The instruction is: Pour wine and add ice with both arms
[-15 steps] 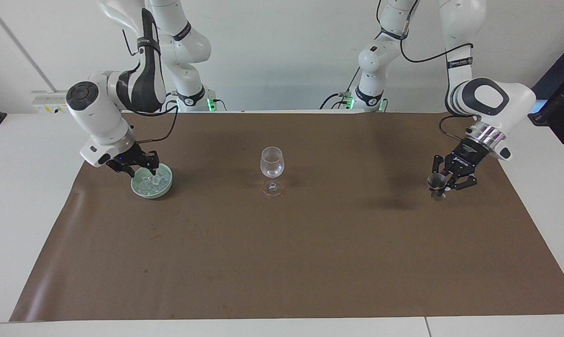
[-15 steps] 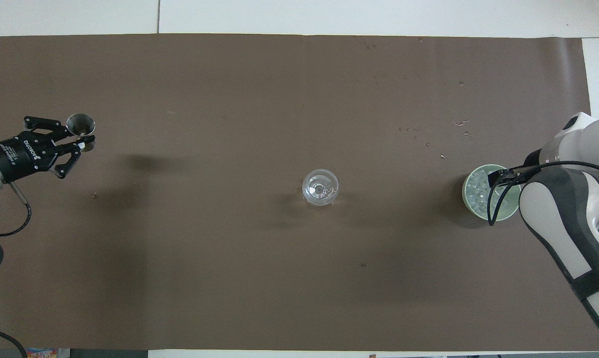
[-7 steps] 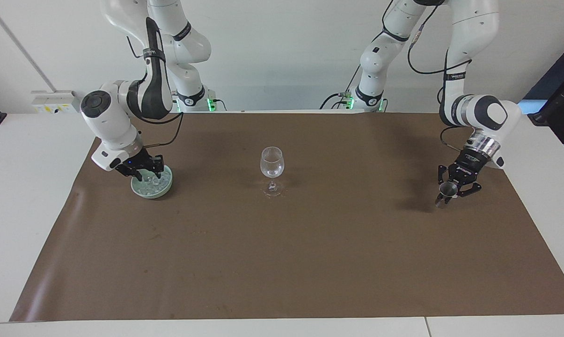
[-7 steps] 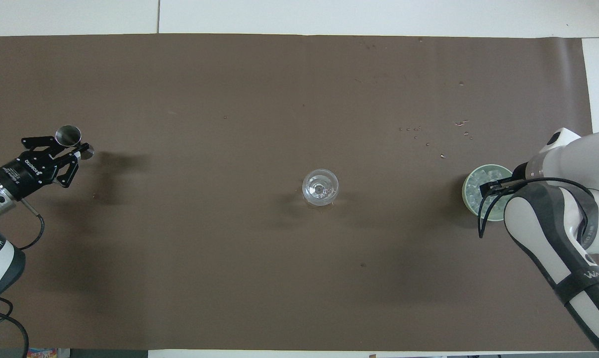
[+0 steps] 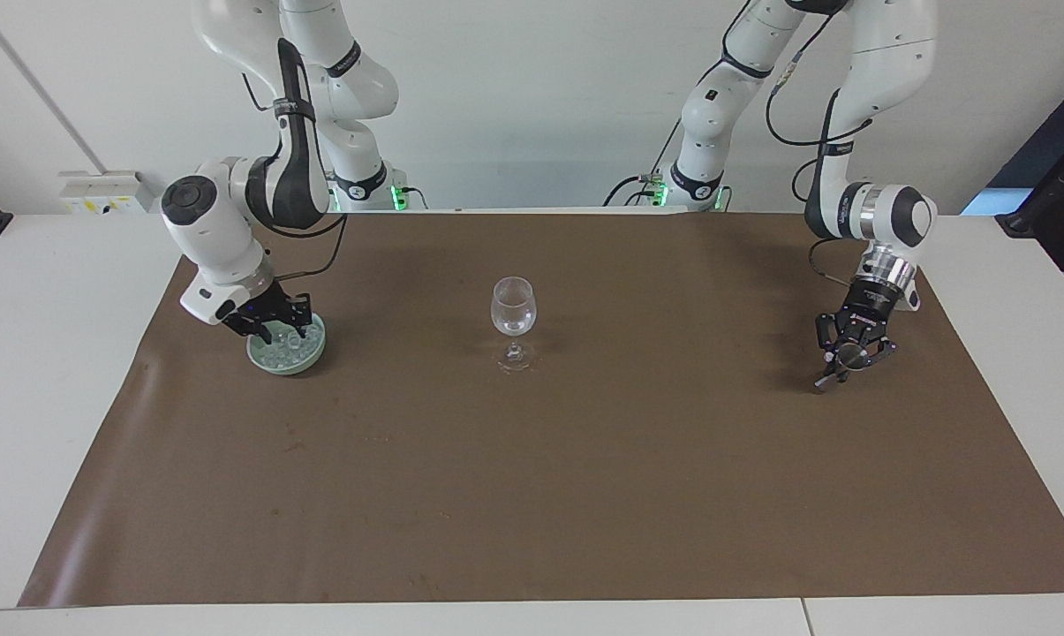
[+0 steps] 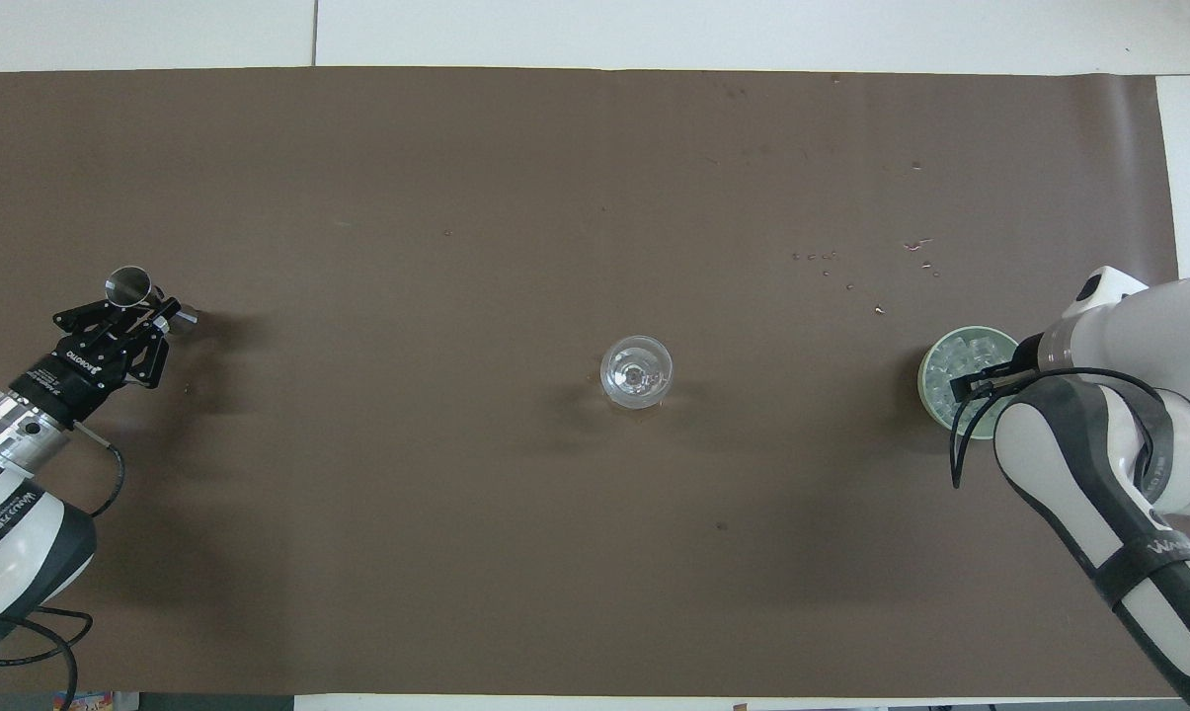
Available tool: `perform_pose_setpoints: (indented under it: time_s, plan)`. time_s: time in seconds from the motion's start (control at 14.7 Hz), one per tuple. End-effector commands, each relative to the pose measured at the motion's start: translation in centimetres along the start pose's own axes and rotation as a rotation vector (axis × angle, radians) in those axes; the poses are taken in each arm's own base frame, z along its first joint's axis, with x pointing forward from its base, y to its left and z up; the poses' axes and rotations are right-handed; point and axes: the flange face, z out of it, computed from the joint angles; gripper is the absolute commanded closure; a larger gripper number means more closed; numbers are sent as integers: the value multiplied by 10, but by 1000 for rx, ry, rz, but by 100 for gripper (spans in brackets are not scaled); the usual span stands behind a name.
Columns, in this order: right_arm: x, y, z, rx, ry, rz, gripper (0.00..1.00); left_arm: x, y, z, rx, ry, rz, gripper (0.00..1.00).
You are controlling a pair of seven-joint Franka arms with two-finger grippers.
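Here the ice (image 5: 286, 346) lies heaped in the pale green bowl (image 6: 932, 395) at our right arm's end of the table, and our right gripper (image 5: 277, 334) is dipped into it, its jaws part open, though we cannot tell whether they have a chunk. The stemmed wine glass (image 5: 513, 309) waits upright mid-table, between both arms, so either can reach it. Our left gripper (image 5: 841, 364) holds its jaws closed on a small steel jigger (image 6: 128, 284), low over the brown mat (image 5: 584, 495), probably about to set it down.
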Motion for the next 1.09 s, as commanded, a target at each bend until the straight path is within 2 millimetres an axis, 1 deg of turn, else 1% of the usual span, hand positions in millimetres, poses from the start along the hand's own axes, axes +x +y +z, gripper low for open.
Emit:
perform_pose_setpoints:
  time_s: [0.0,0.2,0.34,0.61,0.68,0.75,0.82,1.02]
  plan:
    - [-3,5,8,8,7,-11,39,0,-14,-4,-35,14,-21,100]
    - [-2,3,8,8,7,-14,41,8,-23,-8,-40,24,-41,100]
    - [-2,2,8,9,4,-15,44,8,-25,-7,-51,18,-57,100]
    - [-5,0,11,10,0,-18,44,8,-27,-9,-49,21,-50,100]
    - [-6,0,13,10,1,-18,44,8,-27,-9,-50,22,-47,76]
    - [-8,-1,15,10,3,-18,44,8,-26,-10,-53,21,-50,49]
    - [-9,-1,16,9,7,-18,44,7,-24,-13,-58,23,-45,0]
    - [-10,-3,18,5,17,-20,44,4,-27,-18,-63,36,-32,0]
